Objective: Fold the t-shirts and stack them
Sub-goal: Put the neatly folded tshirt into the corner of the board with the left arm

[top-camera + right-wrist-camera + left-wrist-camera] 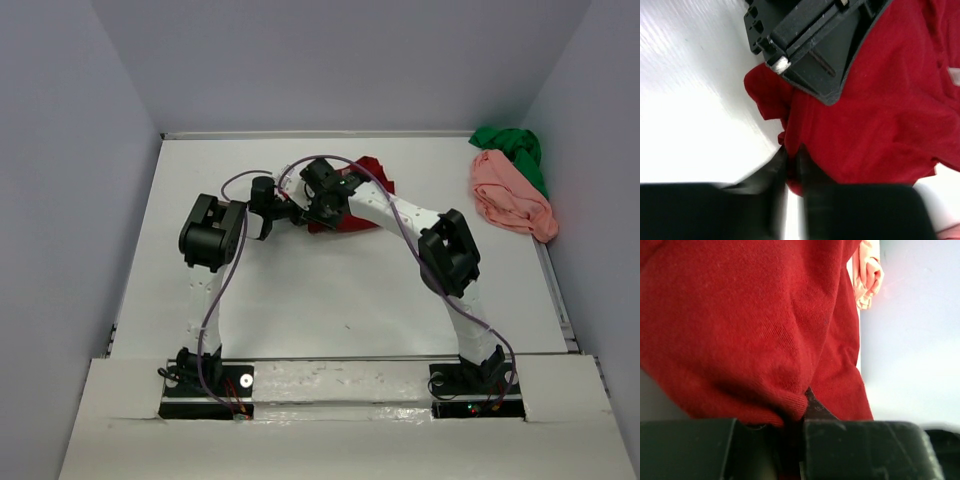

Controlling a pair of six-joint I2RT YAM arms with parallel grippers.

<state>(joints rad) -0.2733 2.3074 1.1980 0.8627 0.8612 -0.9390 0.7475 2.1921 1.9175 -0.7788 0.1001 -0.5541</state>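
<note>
The dark red t-shirt (372,178) lies bunched and creased at the far middle of the white table (340,310), and both arms' ends cover much of it in the top view. Both grippers meet at its left edge, close together. The left gripper (790,424) has its fingers pressed almost together, with a thick fold of the red cloth pinched between them; in its own wrist view the cloth bulges out above the fingers and fills most of the picture. The right gripper (792,167) is also nearly closed but is opening, letting go of a narrow ridge of the same shirt at its edge, where the red cloth meets the bare table. In the right wrist view the black body of the left gripper sits just above that ridge, over the cloth. Whether the held edge is off the table or resting on it I cannot tell.

The salmon pink t-shirt (512,198) lies crumpled at the far right of the table, well apart from the red one. The bright green t-shirt (514,148) is heaped just behind it, touching it, in the far right corner against the pale wall (590,150).
</note>
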